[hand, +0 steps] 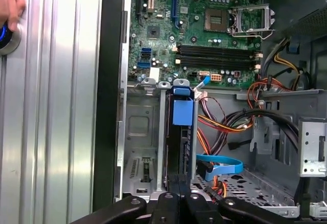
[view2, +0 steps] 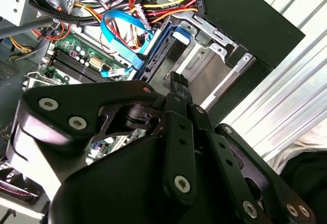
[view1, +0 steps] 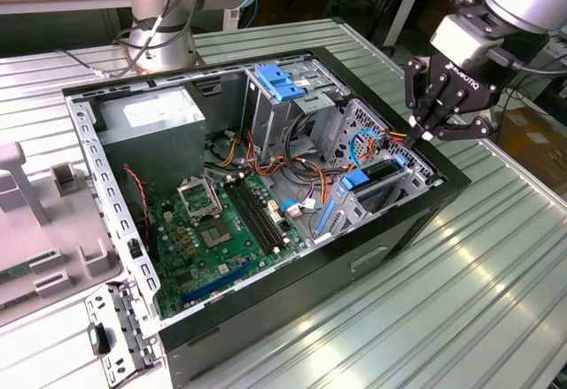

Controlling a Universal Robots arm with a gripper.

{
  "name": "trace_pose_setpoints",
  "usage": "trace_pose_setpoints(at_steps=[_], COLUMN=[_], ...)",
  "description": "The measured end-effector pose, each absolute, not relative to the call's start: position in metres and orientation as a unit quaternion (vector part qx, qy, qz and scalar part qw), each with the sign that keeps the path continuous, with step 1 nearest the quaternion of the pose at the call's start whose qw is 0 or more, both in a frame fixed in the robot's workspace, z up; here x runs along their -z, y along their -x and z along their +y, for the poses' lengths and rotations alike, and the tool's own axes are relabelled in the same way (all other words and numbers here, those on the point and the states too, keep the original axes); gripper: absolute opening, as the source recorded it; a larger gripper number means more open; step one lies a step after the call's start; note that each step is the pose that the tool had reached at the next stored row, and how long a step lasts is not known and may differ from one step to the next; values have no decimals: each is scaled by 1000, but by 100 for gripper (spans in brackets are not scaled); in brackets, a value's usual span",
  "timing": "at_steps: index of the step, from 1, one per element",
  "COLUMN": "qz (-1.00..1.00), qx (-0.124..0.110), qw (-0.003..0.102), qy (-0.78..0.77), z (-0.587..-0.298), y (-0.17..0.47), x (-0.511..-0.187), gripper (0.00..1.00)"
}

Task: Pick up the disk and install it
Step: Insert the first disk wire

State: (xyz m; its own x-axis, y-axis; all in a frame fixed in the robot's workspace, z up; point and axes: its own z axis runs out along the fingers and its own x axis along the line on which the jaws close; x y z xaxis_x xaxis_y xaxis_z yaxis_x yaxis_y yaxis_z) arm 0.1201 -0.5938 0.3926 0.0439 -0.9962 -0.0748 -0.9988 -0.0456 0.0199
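Note:
The disk (view1: 379,176) stands on edge in a slot of the metal bay at the front corner of the open computer case (view1: 416,221), on the exterior view's right. Its blue rail (view2: 156,55) and dark edge (hand: 176,152) appear in both wrist views, with a blue tab (hand: 183,113) at its inner end. My gripper (view1: 415,138) hangs just above the disk's outer end, shut, fingertips (view2: 177,80) pressed together with nothing between them. Whether the tips touch the disk I cannot tell.
Inside the case are a green motherboard (view1: 213,229), a grey power-supply box (view1: 151,128), a blue-latched drive cage (view1: 279,83) and loose cables (hand: 219,124). A grey plastic tray (view1: 44,229) lies at the exterior view's left. A hand (hand: 7,2) rests on the ribbed table (hand: 56,106).

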Motion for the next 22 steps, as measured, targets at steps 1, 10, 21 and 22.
trace_pose_setpoints(at_steps=[1,10,21,22], qz=[686,644,584,578], qx=[-34,-35,-36,-36], qw=[18,17,14,14], qy=[727,764,811,815], z=[-594,-594,-594,-594], y=[-120,-120,-120,-120], x=[-393,-393,-393,-393], gripper=[11,11,11,11])
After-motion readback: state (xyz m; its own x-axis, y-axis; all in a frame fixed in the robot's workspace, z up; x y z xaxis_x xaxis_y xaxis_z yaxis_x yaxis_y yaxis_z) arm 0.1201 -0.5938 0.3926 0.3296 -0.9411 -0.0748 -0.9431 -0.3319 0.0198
